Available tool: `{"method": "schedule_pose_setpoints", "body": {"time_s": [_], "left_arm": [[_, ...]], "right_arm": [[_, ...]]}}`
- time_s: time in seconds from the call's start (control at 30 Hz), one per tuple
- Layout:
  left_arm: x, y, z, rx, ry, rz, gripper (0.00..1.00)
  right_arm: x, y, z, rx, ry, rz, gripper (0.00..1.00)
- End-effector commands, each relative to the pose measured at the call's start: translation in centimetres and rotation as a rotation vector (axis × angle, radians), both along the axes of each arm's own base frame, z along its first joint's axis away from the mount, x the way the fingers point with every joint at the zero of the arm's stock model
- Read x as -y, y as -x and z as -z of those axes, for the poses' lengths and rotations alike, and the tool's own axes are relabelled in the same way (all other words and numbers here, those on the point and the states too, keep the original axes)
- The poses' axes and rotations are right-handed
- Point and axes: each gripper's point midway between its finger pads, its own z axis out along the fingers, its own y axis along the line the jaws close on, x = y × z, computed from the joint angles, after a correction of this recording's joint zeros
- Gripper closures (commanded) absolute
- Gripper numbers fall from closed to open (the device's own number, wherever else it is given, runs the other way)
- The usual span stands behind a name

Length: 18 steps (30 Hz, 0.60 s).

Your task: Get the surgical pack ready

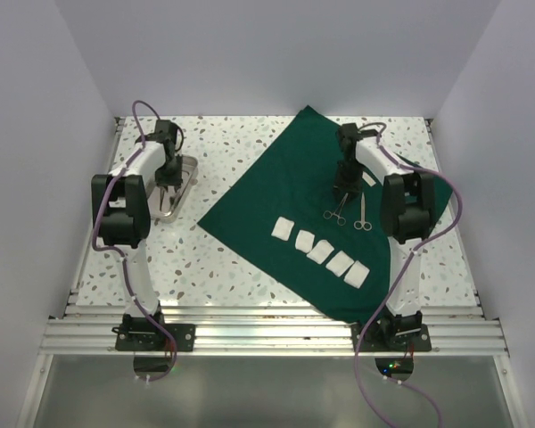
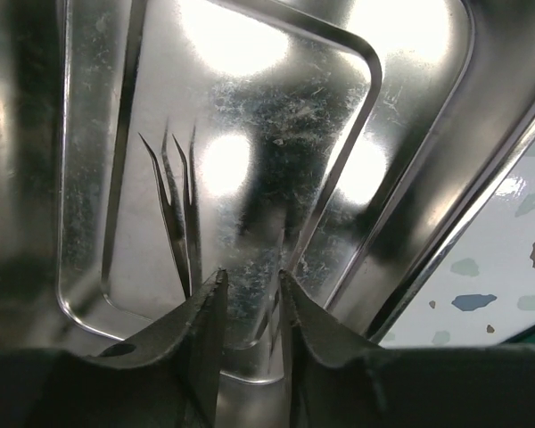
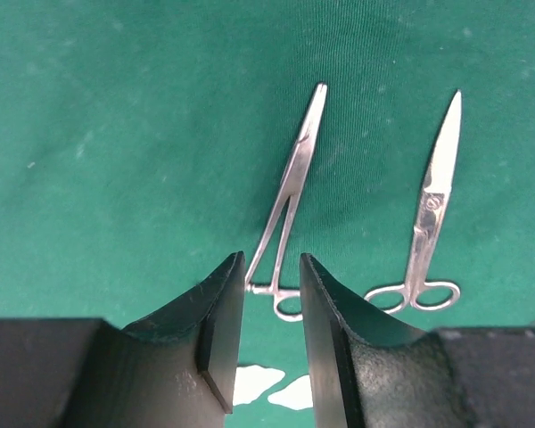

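On the speckled table (image 1: 214, 276), right of centre, the surgical pack (image 1: 285, 187): dark green, unfolded, spread flat as a diamond with one corner near the right arm's base. On its near part, a slanting row of five white gauze squares (image 1: 321, 251). Just beyond them, forceps (image 3: 290, 192) and scissors (image 3: 428, 223) side by side on the green fabric, ring handles near, tips far. Above the forceps handle, the right gripper (image 3: 269, 276), fingers parted by a narrow gap, one ring showing between them; touching or not, cannot tell. Far left, off the fabric, a shiny metal tray (image 2: 428, 178) with thin tweezers (image 2: 174, 205) lying inside. Over that tray, the left gripper (image 2: 251, 285), pointing down, slightly parted, gripping nothing.
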Motion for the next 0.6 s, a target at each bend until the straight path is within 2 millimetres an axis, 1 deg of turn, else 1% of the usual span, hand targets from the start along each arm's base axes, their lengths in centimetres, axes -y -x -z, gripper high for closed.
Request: {"method": "schedule_pose_setpoints", "body": {"time_s": [0.0, 0.1, 0.17, 0.23, 0.3, 0.33, 0.4, 0.43, 0.47, 0.5, 0.53, 0.57], "left_arm": [[-0.1, -0.4, -0.9, 0.019, 0.003, -0.001, 0.65], [0.3, -0.6, -1.7, 0.041, 0.022, 0.0, 0.62], [0.7, -0.8, -2.6, 0.065, 0.046, 0.001, 0.61], [1.2, -1.0, -3.7, 0.092, 0.07, 0.004, 0.6], [2.0, -1.1, -4.5, 0.111, 0.096, 0.015, 0.6], [2.3, -1.1, -5.4, 0.13, 0.109, 0.016, 0.6], [3.0, -1.1, -6.2, 0.15, 0.123, 0.028, 0.61], [3.4, -1.2, -7.3, 0.177, 0.139, 0.031, 0.62], [3.9, -1.0, -7.5, 0.183, 0.145, 0.04, 0.62], [4.2, -1.1, -8.0, 0.203, 0.156, 0.044, 0.62], [4.7, -1.1, -9.0, 0.228, 0.174, 0.05, 0.63], [5.1, -1.0, -9.4, 0.239, 0.176, 0.057, 0.63]], "right_arm": [[0.1, 0.2, 1.1, -0.021, 0.013, 0.037, 0.65], [-0.2, 0.4, 1.7, -0.026, -0.001, 0.047, 0.66], [-0.1, 0.6, 2.2, -0.034, -0.005, 0.054, 0.67], [0.0, 0.7, 2.6, -0.046, -0.004, 0.062, 0.68], [-0.1, 0.9, 2.9, -0.051, -0.012, 0.072, 0.7], [0.0, 1.2, 3.2, -0.06, -0.013, 0.078, 0.71], [-0.1, 1.1, 3.1, -0.046, -0.024, 0.086, 0.75], [0.0, 1.4, 3.3, -0.051, -0.021, 0.09, 0.77], [0.0, 1.3, 3.2, -0.048, -0.02, 0.091, 0.8], [0.1, 1.4, 3.2, -0.048, -0.02, 0.091, 0.85], [0.1, 1.4, 3.2, -0.047, -0.021, 0.094, 0.89], [0.1, 1.4, 3.1, -0.047, -0.021, 0.093, 0.91]]}}
